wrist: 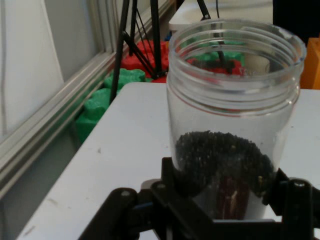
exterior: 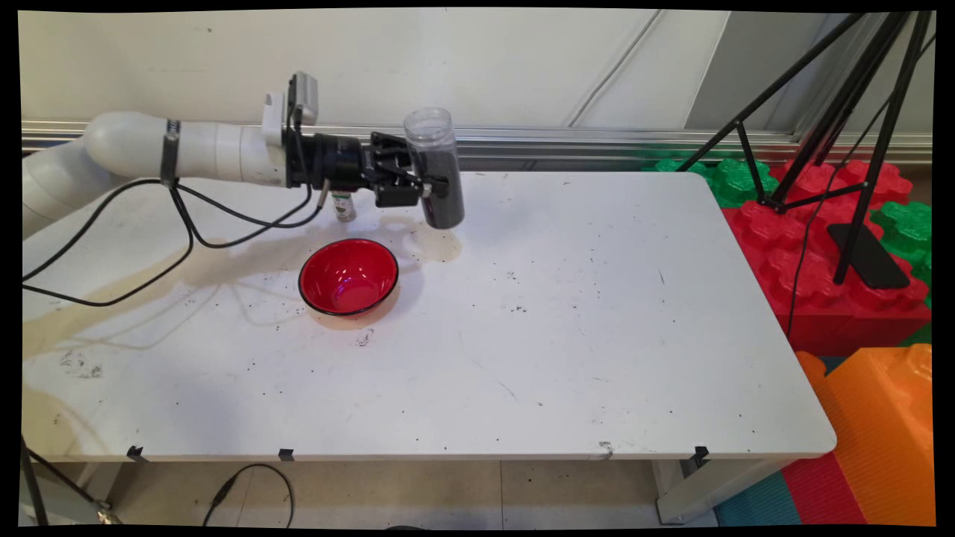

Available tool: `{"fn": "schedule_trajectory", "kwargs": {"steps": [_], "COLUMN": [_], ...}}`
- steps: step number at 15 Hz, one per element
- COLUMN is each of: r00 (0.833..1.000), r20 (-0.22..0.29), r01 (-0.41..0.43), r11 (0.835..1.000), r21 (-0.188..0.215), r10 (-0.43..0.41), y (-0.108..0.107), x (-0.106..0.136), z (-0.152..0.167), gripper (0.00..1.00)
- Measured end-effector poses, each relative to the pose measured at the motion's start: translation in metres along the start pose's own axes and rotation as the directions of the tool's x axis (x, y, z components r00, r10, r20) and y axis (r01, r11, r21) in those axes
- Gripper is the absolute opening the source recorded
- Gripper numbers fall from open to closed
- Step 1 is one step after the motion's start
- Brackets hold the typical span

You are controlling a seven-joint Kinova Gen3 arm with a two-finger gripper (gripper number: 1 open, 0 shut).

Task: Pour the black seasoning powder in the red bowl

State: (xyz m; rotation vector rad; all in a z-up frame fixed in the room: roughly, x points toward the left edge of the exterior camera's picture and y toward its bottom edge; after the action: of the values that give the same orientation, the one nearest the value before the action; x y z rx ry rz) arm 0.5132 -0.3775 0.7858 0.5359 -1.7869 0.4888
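My gripper point(exterior: 433, 190) is shut on a clear plastic jar point(exterior: 435, 168) part-filled with dark grains, held upright and lidless above the table. In the hand view the jar point(wrist: 232, 115) fills the centre, its open mouth up, with the black fingers point(wrist: 172, 187) clamped on its lower sides. A red bowl point(exterior: 348, 276) with a black rim sits on the white table point(exterior: 567, 313) below and to the left of the jar. It looks empty. A small bottle point(exterior: 344, 206) stands behind the bowl, partly hidden by the gripper.
Dark specks and tan stains mark the table around the bowl. Black tripod legs point(exterior: 858, 142) stand off the right edge over red and green foam blocks point(exterior: 813, 246). An orange block point(exterior: 880, 432) lies at the lower right. Black cables point(exterior: 149, 246) hang from the arm.
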Motion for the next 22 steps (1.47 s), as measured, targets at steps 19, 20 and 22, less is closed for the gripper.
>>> {"fn": "schedule_trajectory", "kwargs": {"steps": [19, 20, 22], "r00": [0.968, 0.963, 0.953], "r20": [0.04, 0.042, 0.046], "r01": [-0.249, -0.269, -0.301], "r11": [0.968, 0.963, 0.954], "r21": [0.015, 0.014, 0.012], "r10": [0.249, 0.268, 0.3], "y": [-0.037, -0.038, -0.04], "x": [-0.023, -0.024, -0.027], "z": [-0.057, -0.059, -0.061], "gripper": [0.0, 0.0, 0.0]}}
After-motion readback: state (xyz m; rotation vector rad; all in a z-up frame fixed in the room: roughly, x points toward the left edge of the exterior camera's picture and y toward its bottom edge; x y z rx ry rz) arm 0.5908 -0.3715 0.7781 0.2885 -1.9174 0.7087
